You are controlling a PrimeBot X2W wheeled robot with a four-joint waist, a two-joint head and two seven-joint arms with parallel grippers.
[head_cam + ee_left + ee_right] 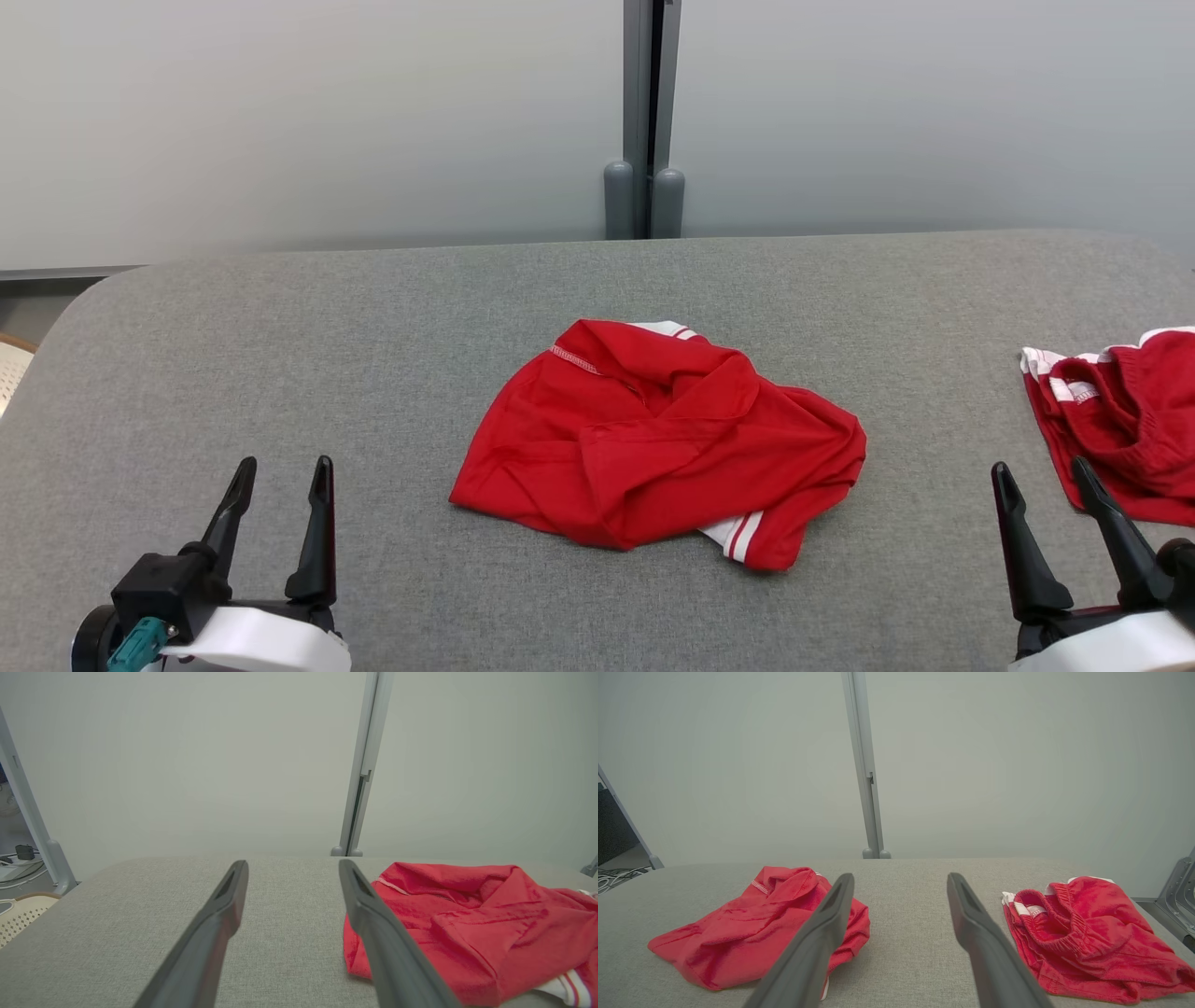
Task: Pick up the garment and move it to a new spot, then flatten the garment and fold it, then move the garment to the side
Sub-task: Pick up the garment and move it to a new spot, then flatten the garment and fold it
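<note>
Head view: the crumpled red shirt (pixel 653 439) lies untouched in the middle of the table (pixel 280 327). The left gripper (pixel 286 464) and right gripper (pixel 1041 465) rest near its front edge, fingers apart, empty. Pickup looks not yet begun; the next move means reaching in to pinch cloth. Left wrist view adds a pale basket (pixel 18 910) off the table's end. Right wrist view shows the elastic waistband of the red shorts (pixel 1087 938).

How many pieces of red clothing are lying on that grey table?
2. One crumpled red garment lies mid-table; a second red garment lies at the right side, just beyond the right gripper, partly cut off by the head view's edge. None seems hidden.
</note>
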